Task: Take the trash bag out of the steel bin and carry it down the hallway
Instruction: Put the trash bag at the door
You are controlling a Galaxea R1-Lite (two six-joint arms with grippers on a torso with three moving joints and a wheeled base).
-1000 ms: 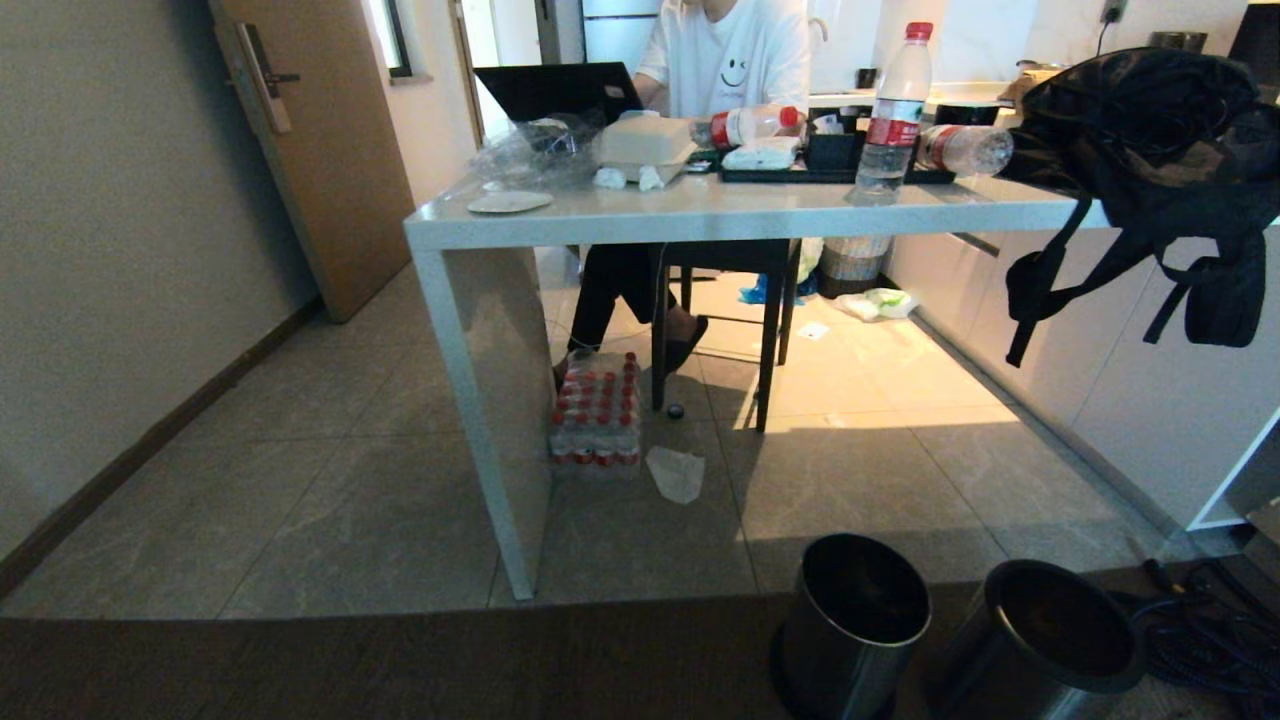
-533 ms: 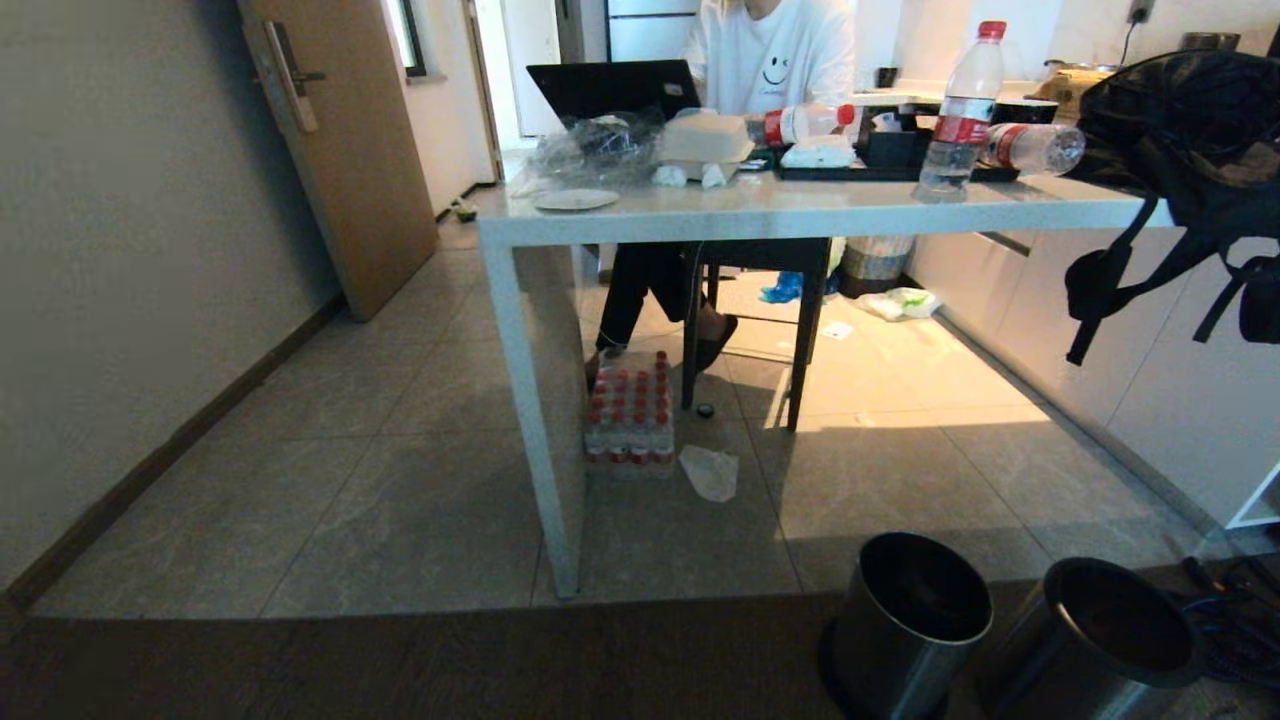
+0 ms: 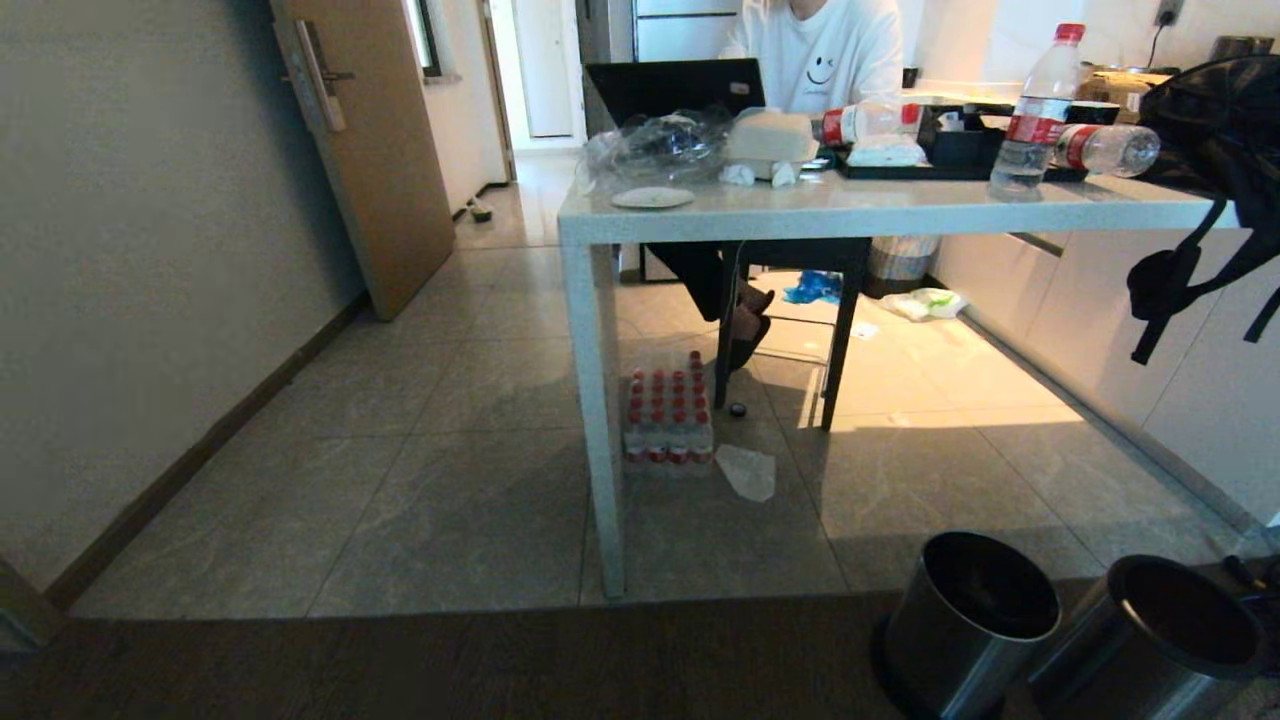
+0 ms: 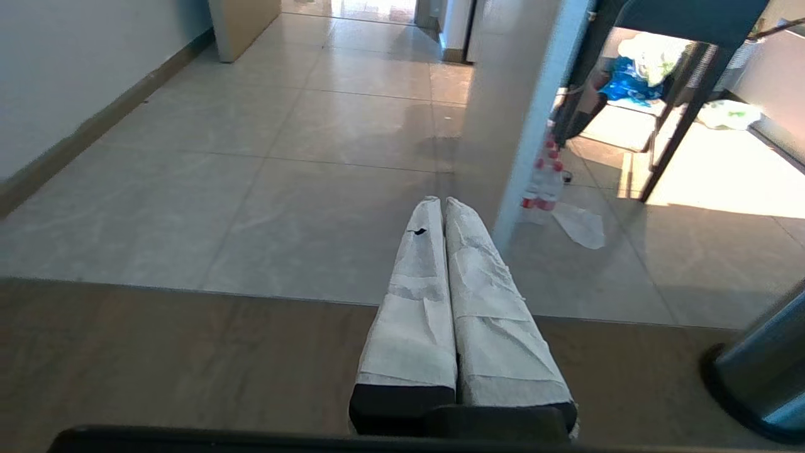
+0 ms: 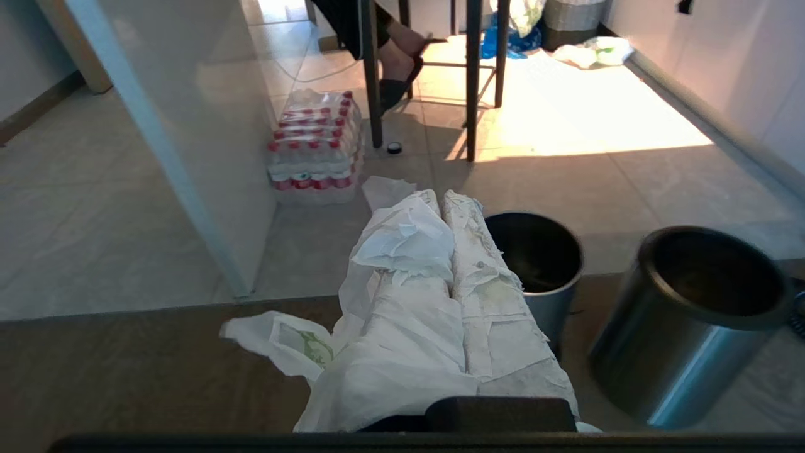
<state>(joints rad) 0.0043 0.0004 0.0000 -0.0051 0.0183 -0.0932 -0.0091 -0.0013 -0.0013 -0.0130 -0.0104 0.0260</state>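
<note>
Above floor, right pincer clamping trash bag

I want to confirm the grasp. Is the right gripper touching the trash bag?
Touching. The right wrist view shows the trash bag bunched between and draped over the fingers of the shut right gripper.

no legible text, bottle labels perhaps printed

Person cut off above shoulders; backpack cropped.
</note>
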